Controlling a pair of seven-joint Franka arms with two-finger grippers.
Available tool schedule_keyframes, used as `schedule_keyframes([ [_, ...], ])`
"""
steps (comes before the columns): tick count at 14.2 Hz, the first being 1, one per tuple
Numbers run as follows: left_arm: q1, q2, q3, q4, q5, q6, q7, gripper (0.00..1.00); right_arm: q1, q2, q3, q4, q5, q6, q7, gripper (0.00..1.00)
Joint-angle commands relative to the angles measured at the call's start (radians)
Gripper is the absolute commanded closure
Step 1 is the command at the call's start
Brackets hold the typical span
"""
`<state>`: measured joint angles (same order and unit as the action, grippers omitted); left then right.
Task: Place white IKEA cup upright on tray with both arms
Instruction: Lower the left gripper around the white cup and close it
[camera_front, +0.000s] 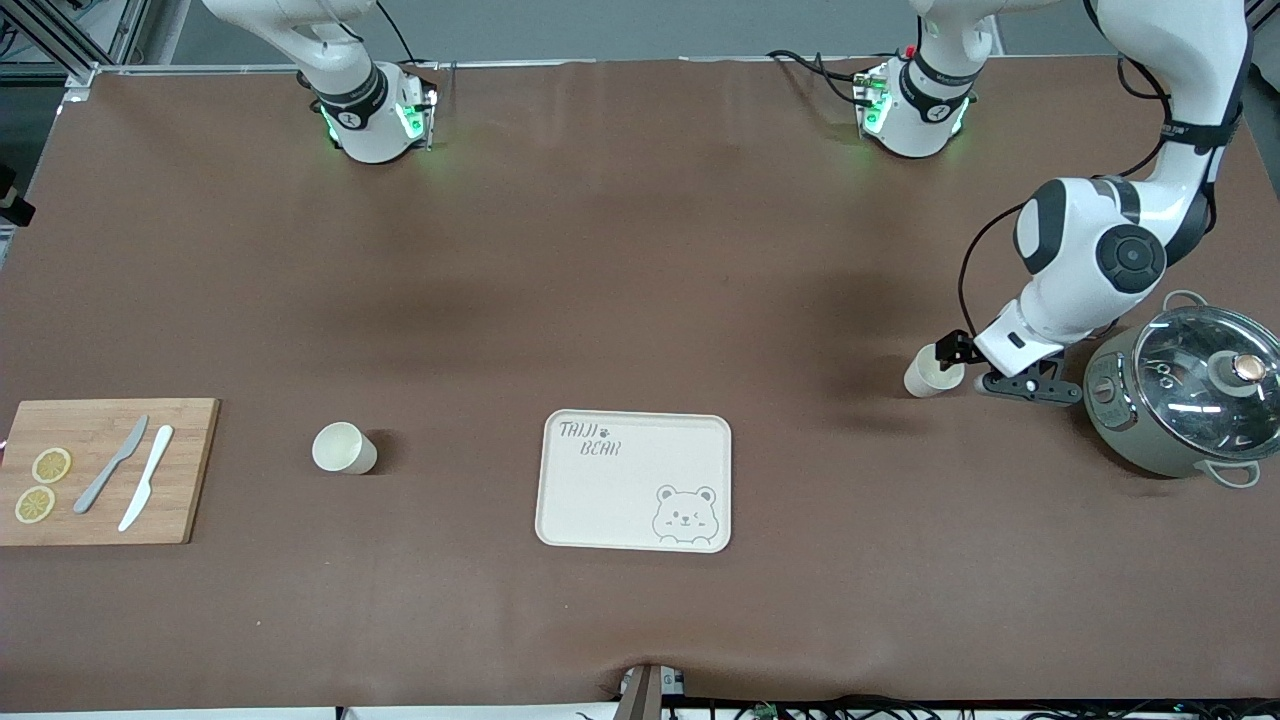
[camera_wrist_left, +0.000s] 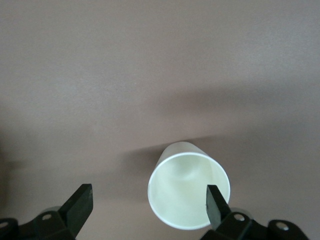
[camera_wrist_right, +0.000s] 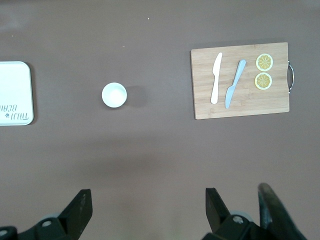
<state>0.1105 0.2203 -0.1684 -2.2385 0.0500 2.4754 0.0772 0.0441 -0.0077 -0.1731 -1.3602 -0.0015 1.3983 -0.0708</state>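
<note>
The right tool barely shows at the front view's left edge; of its arm only the base (camera_front: 365, 115) is there, the rest cut off by the upper edge. In the right wrist view the tray (camera_wrist_right: 15, 92) is cut by the picture's edge, its bear drawing out of frame. The left tool (camera_front: 950, 352) is plainly visible in the front view. The cooking pot (camera_front: 1185, 400) runs past the front view's edge.

1. Tray (camera_front: 600, 490) lies mid-table, between two cups.
2. One cup (camera_front: 343, 447) stands toward the right arm's end, beside the cutting board (camera_front: 190, 470).
3. Other cup (camera_front: 930, 372) stands near the pot (camera_front: 1180, 400), seemingly touching the left gripper (camera_wrist_left: 150, 202).
</note>
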Motion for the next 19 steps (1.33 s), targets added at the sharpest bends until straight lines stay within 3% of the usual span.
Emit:
schedule_keyframes([
  [1, 0.011, 0.025, -0.007, -0.001, 0.024, 0.04, 0.015, 0.0, 0.011, 0.002, 0.0, 0.003, -0.006, 0.002, 0.006, 0.0],
  [5, 0.058, 0.045, -0.007, 0.008, 0.024, 0.043, 0.107, 0.0, 0.011, 0.002, 0.0, 0.003, -0.006, 0.002, 0.006, 0.0],
  [19, 0.063, 0.053, -0.007, -0.078, 0.024, 0.166, 0.085, 0.0, 0.011, 0.002, 0.0, 0.003, -0.006, 0.002, 0.006, 0.0],
])
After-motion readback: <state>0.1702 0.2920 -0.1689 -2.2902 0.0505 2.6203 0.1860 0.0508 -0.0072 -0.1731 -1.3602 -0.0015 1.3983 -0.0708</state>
